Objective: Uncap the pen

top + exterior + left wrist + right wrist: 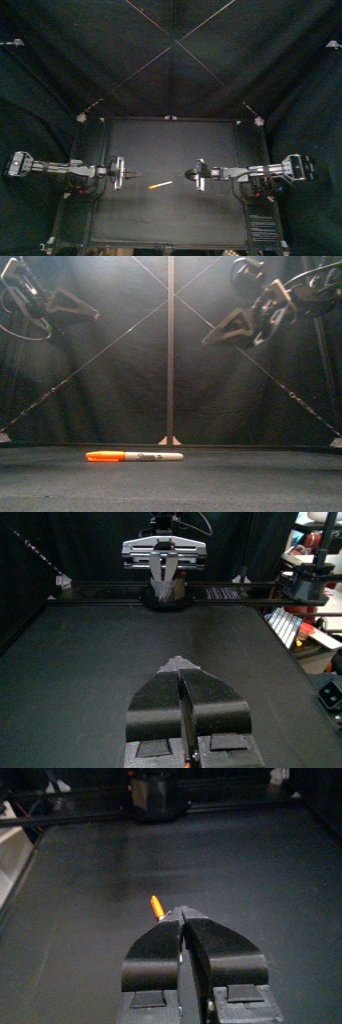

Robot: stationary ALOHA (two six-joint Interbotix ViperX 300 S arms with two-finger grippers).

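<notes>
A marker pen lies flat on the black table, a little in front of the gap between the two grippers. Seen from the front, the pen has its orange cap to the left and a white barrel to the right. My left gripper hangs above the table to the pen's left, jaws shut and empty. My right gripper hangs to the pen's right, also shut and empty. The orange pen shows just past its tips. Both grippers are high above the table in the front view.
The right arm faces the left wrist camera from across the table. Black curtains close the back and sides. Nothing else lies on the table.
</notes>
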